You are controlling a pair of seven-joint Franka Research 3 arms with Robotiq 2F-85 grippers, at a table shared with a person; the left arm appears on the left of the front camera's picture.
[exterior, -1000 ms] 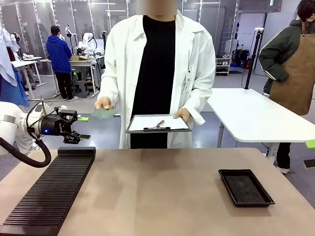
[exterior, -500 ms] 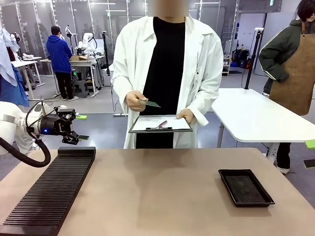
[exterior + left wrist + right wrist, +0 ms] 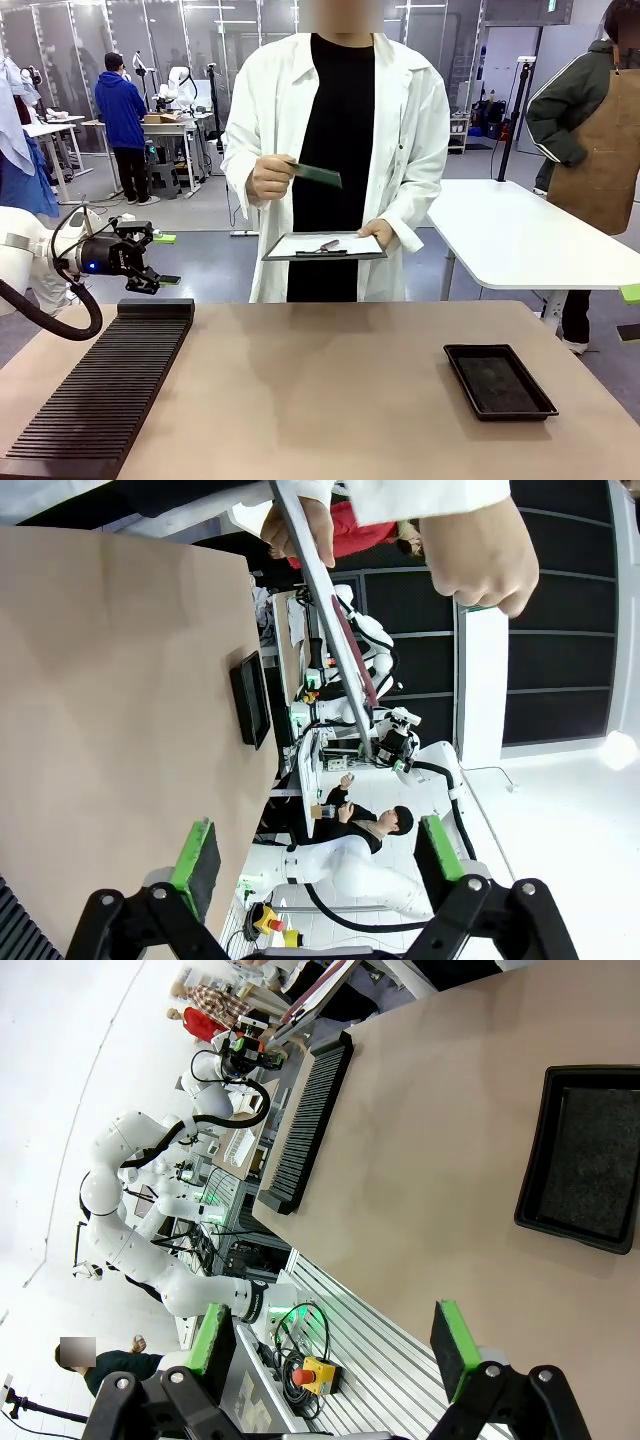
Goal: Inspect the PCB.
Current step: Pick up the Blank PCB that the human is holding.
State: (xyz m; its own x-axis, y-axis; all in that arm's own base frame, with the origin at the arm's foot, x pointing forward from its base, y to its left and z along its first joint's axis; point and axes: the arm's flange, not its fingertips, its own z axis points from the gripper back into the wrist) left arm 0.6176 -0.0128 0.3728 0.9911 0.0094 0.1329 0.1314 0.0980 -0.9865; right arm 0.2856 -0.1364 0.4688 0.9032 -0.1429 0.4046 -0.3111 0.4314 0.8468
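Grey floor [image 3: 218,268], white side table [image 3: 510,240] at right, workbench [image 3: 175,124] and glass partitions [image 3: 70,40] behind.

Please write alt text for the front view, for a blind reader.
A person in a white coat holds up the PCB and, lower, a white clipboard. The open left gripper hovers near a black slotted rack; a black tray lies on the table.

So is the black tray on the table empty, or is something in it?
Empty. The black tray has nothing in it; its dark floor is bare in front and right wrist views.
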